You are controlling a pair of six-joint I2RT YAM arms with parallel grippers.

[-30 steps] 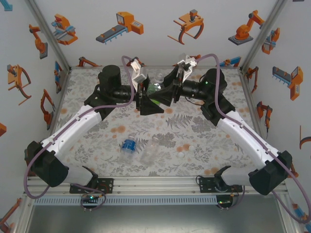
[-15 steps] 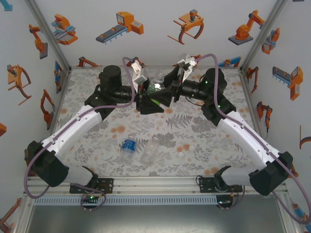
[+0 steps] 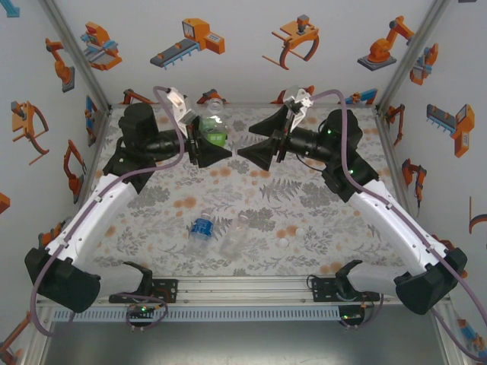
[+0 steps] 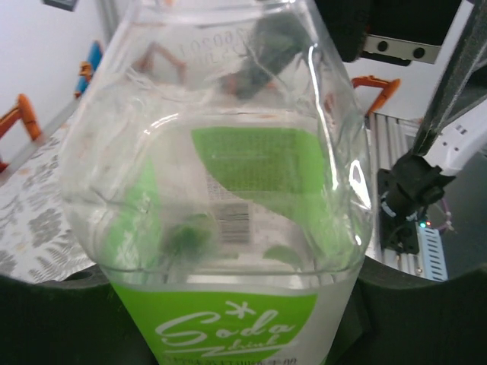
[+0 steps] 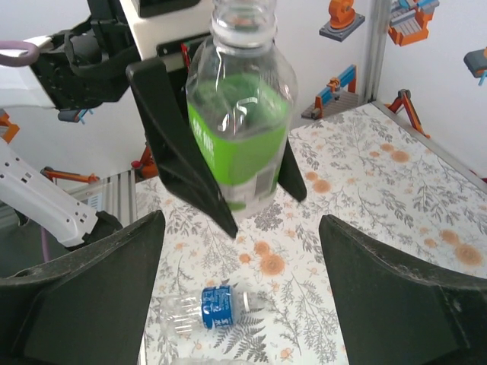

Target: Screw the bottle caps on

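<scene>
Flowery table [image 3: 319, 190] sits below. Up over it the green bottle [image 3: 215, 131] is squeezed in the left claw [image 3: 216, 141], and its top is bare. The right claw [image 3: 248, 138] is just beside it, wide open and holding nothing. I think it should fetch a white cap [image 3: 283, 244] from the table to the right of the clear bottle, set it flat on the neck, and twist gently. White walls [image 3: 243, 84] with orange robot pictures [image 3: 189, 42] stand around.

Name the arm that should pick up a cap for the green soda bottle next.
Right. The right pincer is open and empty, and the white caps lie on the table on its side. The left pincer is shut on the green soda bottle, holding it upright with its neck bare.
</scene>
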